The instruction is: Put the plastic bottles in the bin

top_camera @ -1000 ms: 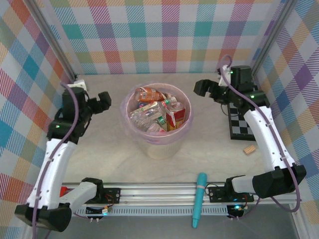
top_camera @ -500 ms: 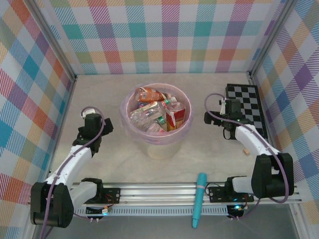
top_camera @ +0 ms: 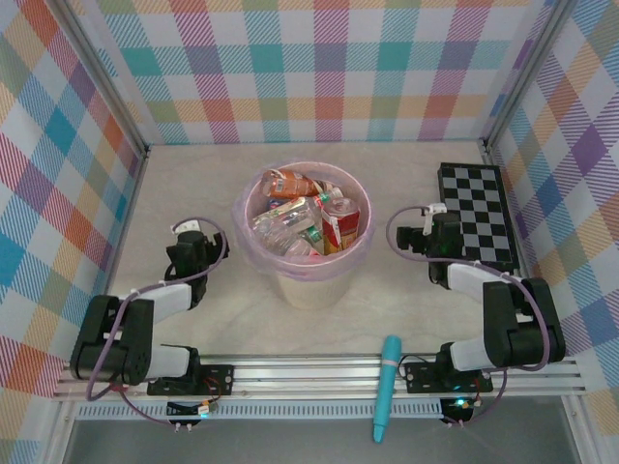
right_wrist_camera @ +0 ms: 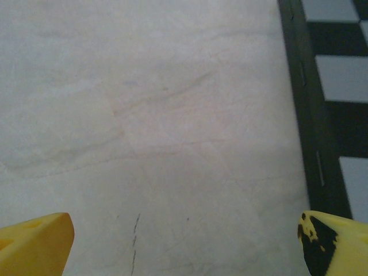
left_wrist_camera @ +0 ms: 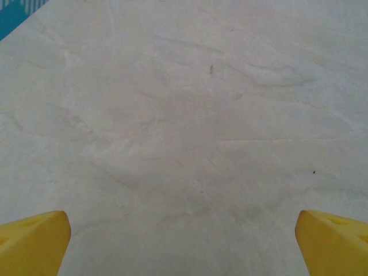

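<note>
Centre of the top view, the bin [top_camera: 308, 282] sits heaped to its rim with the plastic bottles [top_camera: 302, 224] and other rubbish. To its left, the left gripper [left_wrist_camera: 184, 244] hangs over bare table [left_wrist_camera: 184, 115], yellow fingers spread wide, holding nothing. Right of the bin, the right gripper [right_wrist_camera: 184, 244] gapes equally wide and empty beside the checkered board [right_wrist_camera: 345, 77].

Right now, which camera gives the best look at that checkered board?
The top external view: nearly the whole checkered board lies flat by the right wall. The right wrist view catches just its black edge and a few squares at the frame's right side. The left wrist view faces tabletop.
</note>
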### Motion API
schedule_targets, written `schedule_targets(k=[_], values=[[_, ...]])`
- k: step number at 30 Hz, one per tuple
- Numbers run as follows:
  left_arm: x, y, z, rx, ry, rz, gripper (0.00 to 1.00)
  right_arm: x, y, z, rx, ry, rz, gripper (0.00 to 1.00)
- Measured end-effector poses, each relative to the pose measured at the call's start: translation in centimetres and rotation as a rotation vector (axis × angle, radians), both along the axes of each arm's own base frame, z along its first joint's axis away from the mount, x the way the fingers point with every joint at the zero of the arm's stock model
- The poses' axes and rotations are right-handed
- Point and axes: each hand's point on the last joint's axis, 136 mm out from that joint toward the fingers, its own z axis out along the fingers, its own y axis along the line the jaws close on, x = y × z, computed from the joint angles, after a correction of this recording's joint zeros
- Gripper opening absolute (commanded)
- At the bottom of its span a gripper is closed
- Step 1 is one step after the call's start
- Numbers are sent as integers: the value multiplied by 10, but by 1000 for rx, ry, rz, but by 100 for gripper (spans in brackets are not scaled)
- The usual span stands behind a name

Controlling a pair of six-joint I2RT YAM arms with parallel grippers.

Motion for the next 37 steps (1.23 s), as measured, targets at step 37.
schedule_targets(k=[37], values=[[34, -12, -4, 59, -92, -85, 100, 15, -10, -4, 48, -151, 3, 99]])
